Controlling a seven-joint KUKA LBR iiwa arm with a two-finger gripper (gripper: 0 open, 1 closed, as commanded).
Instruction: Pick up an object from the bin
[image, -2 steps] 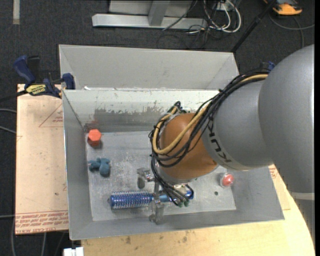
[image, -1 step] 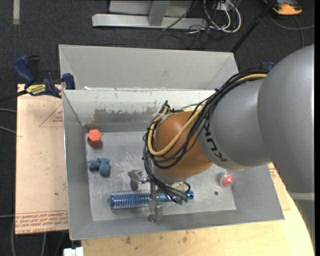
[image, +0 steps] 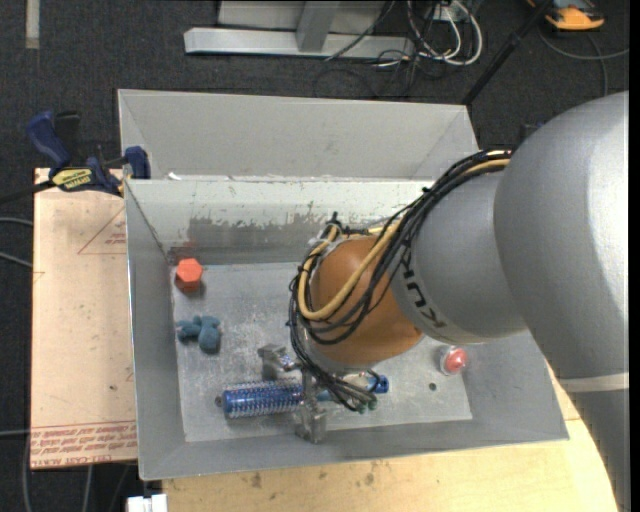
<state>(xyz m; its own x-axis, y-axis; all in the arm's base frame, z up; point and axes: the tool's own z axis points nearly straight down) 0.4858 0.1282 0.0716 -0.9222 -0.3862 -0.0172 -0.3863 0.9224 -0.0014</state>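
**A:** We had the end effector (image: 308, 400) down low around the middle of the blue bristled roller (image: 258, 400), touching it or just beside it. It was hard to call.

**B:** Spread or pressed together? We couldn't tell. The orange wrist cover (image: 350, 300) and its cables hid that.

**A:** The roller lay flat on the bin (image: 300, 200) floor. We judged that gripping across its narrow width, near its middle, would stop it swinging.

**B:** Then a straight lift. The blue lump (image: 200, 333) and orange block (image: 188, 274) sat behind the roller's left end, and the red ball (image: 454, 361) was well right of it. Nothing crowded it.
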